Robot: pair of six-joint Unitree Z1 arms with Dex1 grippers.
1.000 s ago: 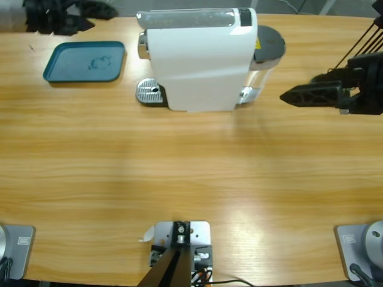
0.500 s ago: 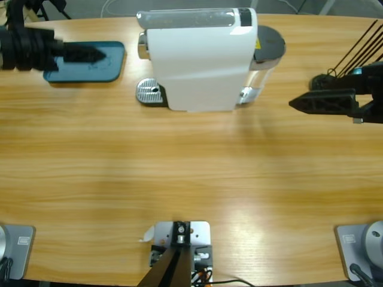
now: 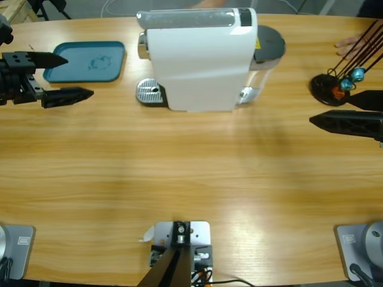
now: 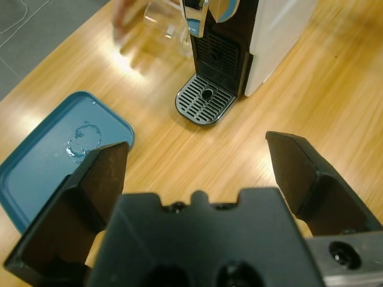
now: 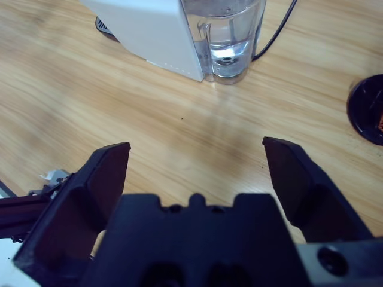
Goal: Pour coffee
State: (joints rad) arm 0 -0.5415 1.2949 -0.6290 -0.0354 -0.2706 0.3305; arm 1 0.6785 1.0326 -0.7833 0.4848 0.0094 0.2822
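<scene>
Basically both empty: left tool [image 3: 63,76] gaping nearer the coffee machine's [image 3: 200,60] drip grate [image 3: 149,92], right tool [image 3: 344,113] gaping beyond its tank.

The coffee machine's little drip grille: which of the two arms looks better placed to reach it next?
Probably the left. Its open gripper sits beside the blue tray, facing the grille at the coffee machine's front with bare table between. The right gripper, also open, is at the machine's back, by its water tank.

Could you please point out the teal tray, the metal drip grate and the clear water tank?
Teal rectangular plastic tray [image 3: 75,66]: high view, bare floor.
Round perforated metal drip grate [image 4: 203,104]: left wrist view, slotted top.
Clear plastic water tank [image 5: 226,36]: right wrist view, front wall.
</scene>
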